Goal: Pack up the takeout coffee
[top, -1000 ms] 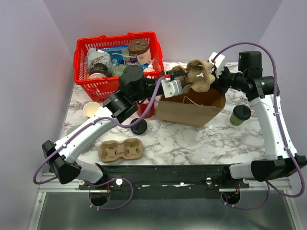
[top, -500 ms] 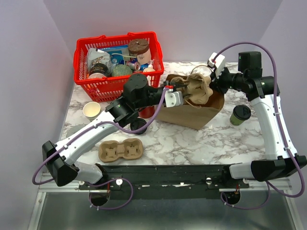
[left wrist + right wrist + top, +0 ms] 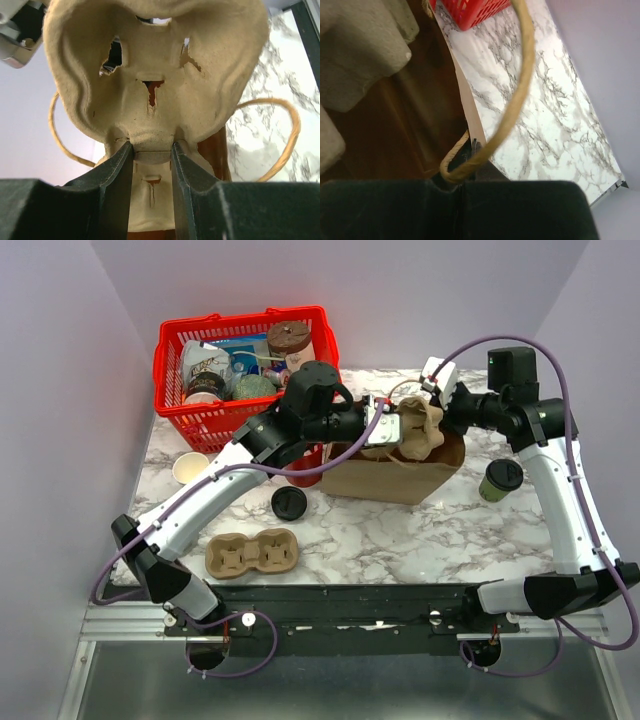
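Upper centre: left jaws grasp a pulp carrier (image 3: 415,430) over the paper bag (image 3: 400,478); right jaws pinch its rim. The takeout coffee (image 3: 500,480) stands at right on the bench (image 3: 400,540).

Looks like a robotics lab test cell: plain lilac walls (image 3: 60,350) boxing in a marble-patterned tabletop (image 3: 400,540), white-and-black robot arms (image 3: 565,500) bolted to a black metal rail (image 3: 350,605), and a red plastic shopping basket (image 3: 195,418) packed with groceries.

The left gripper (image 3: 392,430) has carried the tan moulded-pulp cup carrier (image 3: 420,428) down into the mouth of the brown paper bag (image 3: 395,478). Its arm has swung clear of the loose round black plastic lid (image 3: 289,503).
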### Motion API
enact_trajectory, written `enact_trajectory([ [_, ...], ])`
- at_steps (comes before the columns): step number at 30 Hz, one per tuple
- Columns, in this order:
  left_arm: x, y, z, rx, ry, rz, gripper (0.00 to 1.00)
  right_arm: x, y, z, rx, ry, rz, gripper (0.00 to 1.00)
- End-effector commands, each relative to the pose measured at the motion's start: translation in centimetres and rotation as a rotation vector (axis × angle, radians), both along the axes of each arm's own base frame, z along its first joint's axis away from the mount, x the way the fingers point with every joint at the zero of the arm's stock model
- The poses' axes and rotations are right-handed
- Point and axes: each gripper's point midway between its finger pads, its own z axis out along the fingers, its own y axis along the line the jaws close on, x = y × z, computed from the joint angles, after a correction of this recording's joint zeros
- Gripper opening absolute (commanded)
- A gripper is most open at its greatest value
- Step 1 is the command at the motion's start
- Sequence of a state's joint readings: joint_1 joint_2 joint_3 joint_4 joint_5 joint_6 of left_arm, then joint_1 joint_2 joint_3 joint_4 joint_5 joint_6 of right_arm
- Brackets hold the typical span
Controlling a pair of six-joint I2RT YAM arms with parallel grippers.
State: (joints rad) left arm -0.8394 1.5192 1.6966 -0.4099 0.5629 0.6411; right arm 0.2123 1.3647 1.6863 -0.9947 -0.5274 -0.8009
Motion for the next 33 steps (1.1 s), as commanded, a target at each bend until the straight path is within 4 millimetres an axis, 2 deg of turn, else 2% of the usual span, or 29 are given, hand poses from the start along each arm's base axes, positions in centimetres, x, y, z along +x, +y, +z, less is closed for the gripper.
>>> enact_trajectory([
  [1, -0.9, 0.1, -1.6, 0.097, 0.016, -0.079, 0.0, -0.2, 0.3, 0.4, -0.026, -0.048, 0.02, 0.0],
  [8, 0.9, 0.6, -4.7, 0.254, -0.058, -0.061, 0.0, -0.1, 0.0, 1.0, -0.035, -0.065, 0.005, 0.01],
  [13, 0.8, 0.9, -4.5, 0.261, -0.103, -0.075, 0.0, 0.3, -0.4, 0.1, -0.048, -0.054, -0.029, 0.01],
  [14, 0.7, 1.1, -3.4, 0.224, -0.122, -0.066, 0.0, 0.5, -0.6, -0.3, -0.051, -0.049, -0.039, 0.0],
  [15, 0.7, 1.2, -4.5, 0.231, -0.108, -0.064, 0.0, 0.7, -0.5, -0.6, -0.051, -0.043, -0.045, 0.01],
  [19, 0.5, 1.5, -4.4, 0.238, -0.131, -0.071, 0.0, 1.5, -0.8, -0.4, -0.048, -0.046, -0.086, 0.01],
  [20, 0.4, 1.7, -5.8, 0.291, -0.116, -0.093, 0.0, 1.7, -0.8, -0.1, -0.044, -0.056, -0.092, 0.01],
  [21, 0.7, 1.7, -5.4, 0.3, -0.126, -0.088, 0.0, 1.9, -0.8, 0.4, -0.039, -0.065, -0.096, 0.01],
  [22, 0.9, 1.8, -5.8, 0.32, -0.125, -0.088, 0.0, 2.0, -0.8, 0.6, -0.036, -0.072, -0.098, 0.01],
  [23, 1.2, 1.7, -6.7, 0.346, -0.118, -0.085, 0.0, 2.0, -0.7, 0.7, -0.037, -0.077, -0.089, 0.0],
  [26, 2.6, 1.3, -7.5, 0.376, -0.136, -0.057, 0.0, 1.5, -0.3, 0.8, -0.051, -0.083, -0.043, 0.0],
  [28, 3.3, 0.8, -7.2, 0.373, -0.15, -0.039, 0.0, 1.2, -0.1, 0.6, -0.057, -0.078, -0.032, 0.0],
  [33, 4.8, -0.5, -7.8, 0.377, -0.119, -0.006, 0.0, 0.3, 0.4, 0.0, -0.06, -0.063, -0.018, 0.01],
])
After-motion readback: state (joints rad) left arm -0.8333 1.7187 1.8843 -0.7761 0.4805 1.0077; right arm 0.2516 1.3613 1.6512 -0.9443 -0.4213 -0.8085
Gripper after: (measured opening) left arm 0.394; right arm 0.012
